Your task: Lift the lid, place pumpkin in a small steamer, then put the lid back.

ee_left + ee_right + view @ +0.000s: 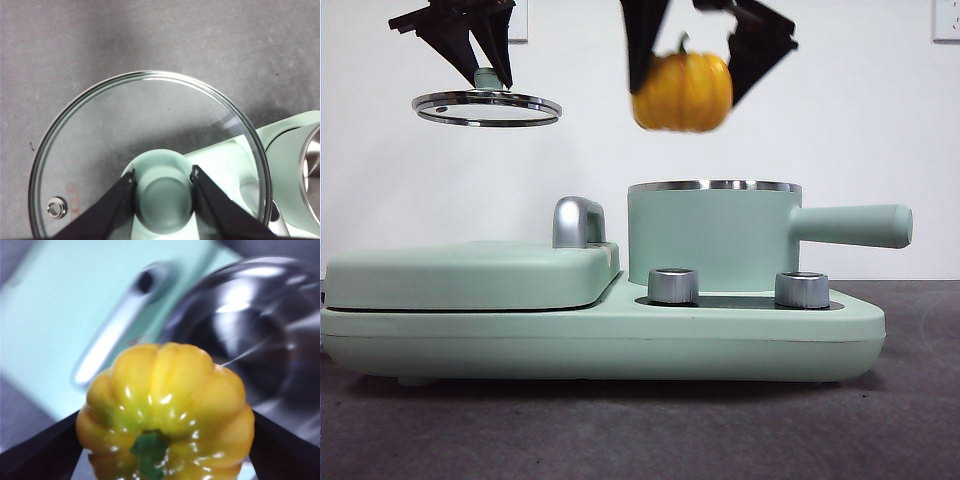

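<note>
My left gripper (492, 72) hangs high at the left, shut on the mint-green knob (163, 196) of the round glass lid (486, 107), which it holds level in the air. High above the small steamer (712, 235), my right gripper (685, 85) is shut on the yellow-orange pumpkin (682, 92). In the right wrist view the pumpkin (166, 412) fills the space between the jaws, green stem toward the camera, with the steamer's open steel bowl (260, 325) beyond it. The steamer stands uncovered on the wide base, its long handle (850, 224) pointing right.
The wide mint-green base (600, 335) carries two steel knobs (672, 285) at its front. A flat mint-green rectangular cover (470, 272) with a steel handle (577, 221) lies on its left half. Dark grey tabletop (620, 430) stretches in front, and a white wall stands behind.
</note>
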You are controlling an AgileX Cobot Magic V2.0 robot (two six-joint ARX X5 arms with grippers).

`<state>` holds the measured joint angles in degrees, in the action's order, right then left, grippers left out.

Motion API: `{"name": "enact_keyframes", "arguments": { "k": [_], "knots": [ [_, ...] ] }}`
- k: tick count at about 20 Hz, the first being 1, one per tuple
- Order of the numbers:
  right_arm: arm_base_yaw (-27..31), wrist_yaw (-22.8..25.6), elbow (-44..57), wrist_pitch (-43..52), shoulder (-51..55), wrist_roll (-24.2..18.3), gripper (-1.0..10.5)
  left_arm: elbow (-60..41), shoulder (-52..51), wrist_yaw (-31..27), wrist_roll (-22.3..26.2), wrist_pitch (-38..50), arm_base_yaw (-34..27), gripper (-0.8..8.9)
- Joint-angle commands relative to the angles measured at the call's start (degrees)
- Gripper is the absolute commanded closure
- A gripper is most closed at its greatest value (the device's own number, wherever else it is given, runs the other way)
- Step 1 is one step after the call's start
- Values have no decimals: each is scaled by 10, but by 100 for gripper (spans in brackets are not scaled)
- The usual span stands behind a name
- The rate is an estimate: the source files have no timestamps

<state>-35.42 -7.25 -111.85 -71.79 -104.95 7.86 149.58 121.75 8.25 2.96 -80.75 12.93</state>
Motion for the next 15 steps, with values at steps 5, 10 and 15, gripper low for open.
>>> {"name": "enact_keyframes", "arguments": {
  "k": [5, 10, 15],
  "knots": [
    [45, 1, -56, -11, -110, -42, 591, 24, -7, 3, -7, 11, 2, 799],
    [49, 33, -56, -7, -170, -52, 591, 24, -7, 3, -7, 11, 2, 799],
    [49, 32, -56, -8, -204, -53, 590, 24, -7, 3, -8, 10, 2, 799]
  ]
}}
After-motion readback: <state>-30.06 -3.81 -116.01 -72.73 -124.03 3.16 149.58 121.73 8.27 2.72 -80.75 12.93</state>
